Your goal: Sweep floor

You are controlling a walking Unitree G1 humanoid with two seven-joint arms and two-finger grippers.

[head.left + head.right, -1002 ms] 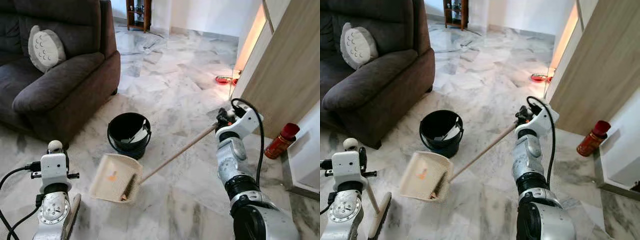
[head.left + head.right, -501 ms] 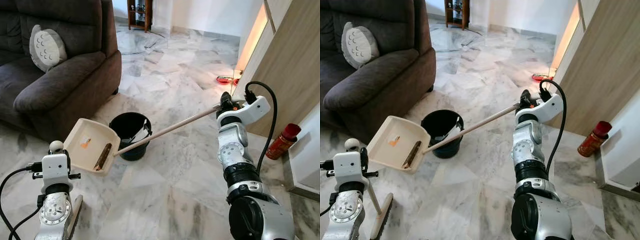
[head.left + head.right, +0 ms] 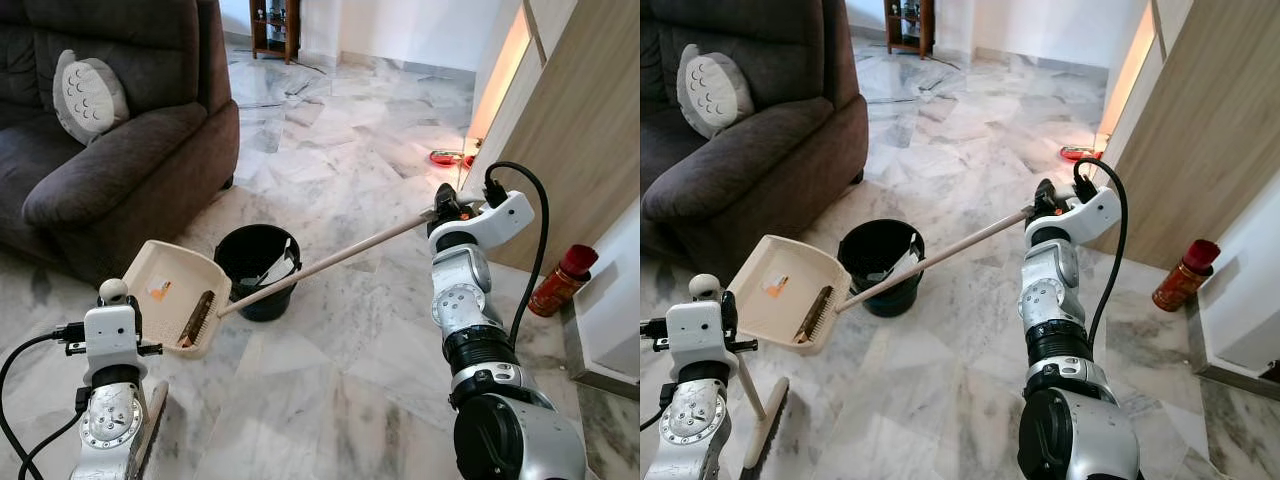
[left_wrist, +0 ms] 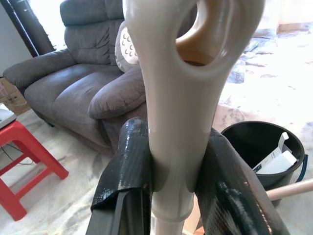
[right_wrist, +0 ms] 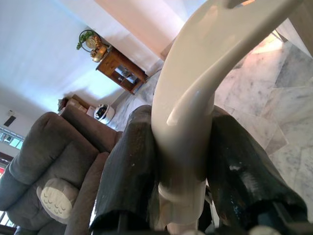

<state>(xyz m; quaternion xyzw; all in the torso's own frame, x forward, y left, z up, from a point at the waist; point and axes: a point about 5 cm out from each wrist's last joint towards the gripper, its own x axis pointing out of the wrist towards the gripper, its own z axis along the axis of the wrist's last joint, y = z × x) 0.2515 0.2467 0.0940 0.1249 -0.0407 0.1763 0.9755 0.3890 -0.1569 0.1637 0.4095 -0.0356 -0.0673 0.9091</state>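
My right gripper [image 3: 445, 212] is shut on the end of a long wooden handle [image 3: 330, 258]. At the handle's far end a cream dustpan [image 3: 170, 295] hangs above the floor, just left of a black bucket [image 3: 258, 262]. A brown strip and an orange scrap lie in the pan. White scraps sit in the bucket. My left gripper [image 4: 176, 132] is shut on the cream grip of a broom [image 4: 178, 98]. The broom stands upright at the lower left with its head [image 3: 765, 425] on the marble floor. In the right wrist view both black fingers [image 5: 132, 166] clamp the cream grip of the dustpan handle [image 5: 195, 73].
A dark grey sofa [image 3: 110, 160] with a pale cushion [image 3: 90, 85] stands on the left. A wooden cabinet [image 3: 580, 130] rises on the right, with a red can [image 3: 560, 280] at its foot. A red stool [image 4: 24, 161] stands near the sofa. A small red object [image 3: 447, 158] lies farther off.
The dustpan rose from the floor in front of the bucket and swung left, its handle now crossing the bucket. Over the last half second it sank slightly. The broom stayed put.
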